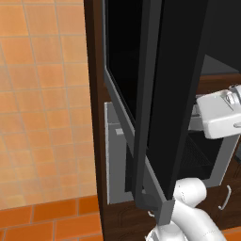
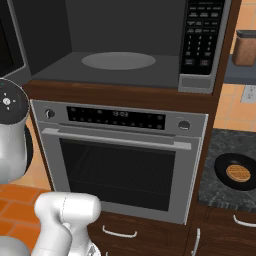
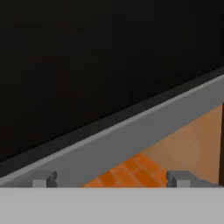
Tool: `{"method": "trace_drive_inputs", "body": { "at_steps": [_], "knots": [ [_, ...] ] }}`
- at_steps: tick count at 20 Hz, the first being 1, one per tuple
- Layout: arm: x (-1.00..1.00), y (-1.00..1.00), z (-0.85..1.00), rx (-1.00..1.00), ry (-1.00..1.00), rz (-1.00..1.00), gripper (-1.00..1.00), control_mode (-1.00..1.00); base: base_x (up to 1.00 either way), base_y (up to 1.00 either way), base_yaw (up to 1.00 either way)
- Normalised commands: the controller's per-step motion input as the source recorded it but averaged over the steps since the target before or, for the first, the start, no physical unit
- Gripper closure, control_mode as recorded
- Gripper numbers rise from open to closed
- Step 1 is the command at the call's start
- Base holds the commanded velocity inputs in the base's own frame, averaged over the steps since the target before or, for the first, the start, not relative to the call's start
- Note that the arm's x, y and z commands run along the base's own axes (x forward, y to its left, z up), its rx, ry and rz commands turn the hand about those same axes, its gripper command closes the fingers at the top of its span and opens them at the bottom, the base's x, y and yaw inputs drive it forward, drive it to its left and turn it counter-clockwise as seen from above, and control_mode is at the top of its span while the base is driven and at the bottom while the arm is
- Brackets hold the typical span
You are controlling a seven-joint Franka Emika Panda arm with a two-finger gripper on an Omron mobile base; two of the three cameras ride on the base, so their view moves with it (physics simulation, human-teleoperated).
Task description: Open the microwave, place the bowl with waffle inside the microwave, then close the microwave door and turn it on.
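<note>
The microwave (image 2: 125, 35) stands open, its grey cavity and round turntable (image 2: 118, 61) bare, with the keypad (image 2: 202, 37) on the right. The microwave door (image 1: 174, 94) is swung far out to the left and appears edge-on. My gripper (image 3: 111, 179) is open with nothing between its fingertips (image 3: 43, 178), close to the door's black glass (image 3: 87, 65) and the grey band (image 3: 131, 140) along its bottom. My white hand (image 1: 217, 115) sits just right of the door. A dark bowl (image 2: 222, 165) with the waffle (image 2: 238, 173) rests on the speckled counter (image 2: 215, 142) at the right.
Below the microwave is a grey oven (image 2: 120, 165) with a bar handle (image 2: 115, 138) and knobs. Brown drawers with handles (image 2: 119, 233) lie under it. A brown jar (image 2: 245, 47) stands on a shelf at the upper right. Orange tile floor (image 1: 42, 117) lies left of the cabinet.
</note>
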Motion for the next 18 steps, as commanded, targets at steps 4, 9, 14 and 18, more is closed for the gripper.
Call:
{"method": "trace_drive_inputs", "body": {
  "at_steps": [4, 9, 14, 18],
  "knots": [
    [0.22, -1.0, -0.06, -0.16, 0.15, -0.64, -1.0, -1.0, 0.0, 0.0, 0.0],
    [0.36, -1.0, -0.08, -0.02, 0.21, -0.52, -1.0, -1.0, 0.0, 0.0, 0.0],
    [0.55, -1.0, -0.34, 0.0, 0.16, -0.47, -1.0, -1.0, 0.0, 0.0, 0.0],
    [0.41, -1.0, -0.5, 0.0, 0.09, -0.49, -1.0, -1.0, 0.0, 0.0, 0.0]
  ]
}}
